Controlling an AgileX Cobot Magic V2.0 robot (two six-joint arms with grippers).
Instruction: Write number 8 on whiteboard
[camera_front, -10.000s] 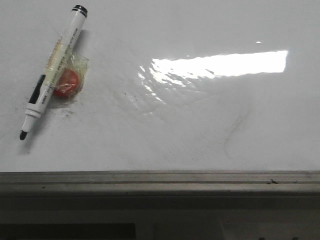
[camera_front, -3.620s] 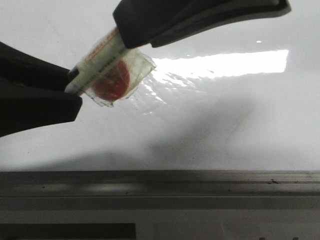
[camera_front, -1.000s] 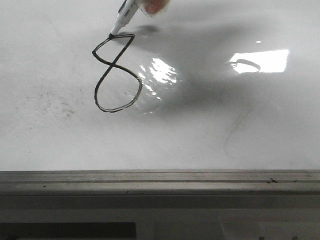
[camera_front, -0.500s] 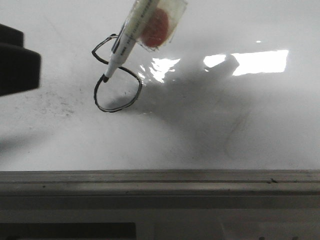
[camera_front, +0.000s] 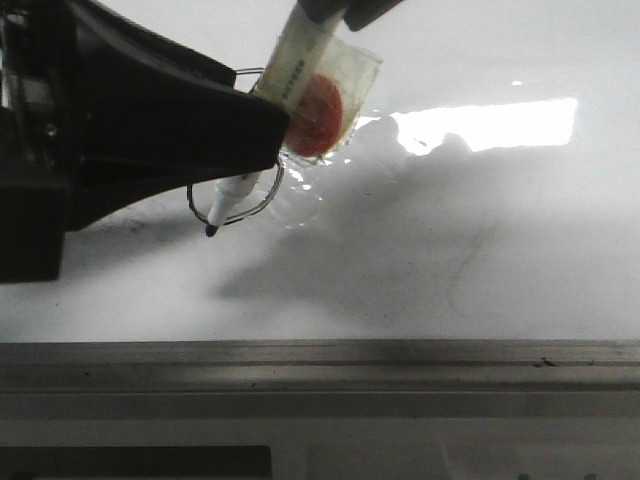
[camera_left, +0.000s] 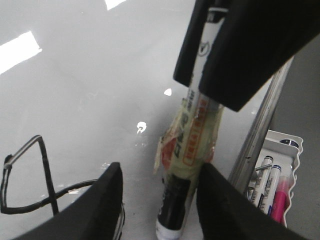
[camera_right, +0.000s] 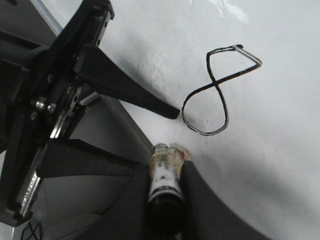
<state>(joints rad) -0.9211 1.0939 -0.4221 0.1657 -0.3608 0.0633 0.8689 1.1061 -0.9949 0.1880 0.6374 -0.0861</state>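
Right wrist view: the number 8 (camera_right: 220, 90) sits finished in upper right of frame, both loops closed, on the whiteboard (camera_right: 280, 165). Right gripper (camera_right: 165, 197) at bottom centre is clamped on the marker (camera_right: 164, 175), fingers tight on the barrel w/ its taped label. Front view: marker tip hangs at centre left, at the lower loop's edge; can't tell if it touches the board. Left gripper (camera_front: 255, 135) fills upper left, jaws parted w/ the marker barrel between them (left wrist view shows the gap either side), not yet pinching it. Judgement: writing step is done; step in hand looks like a handover or steadying of the marker. Next move needs the left fingers to close squarely on the barrel before the right lets go, w/o dragging the tip across the 8.
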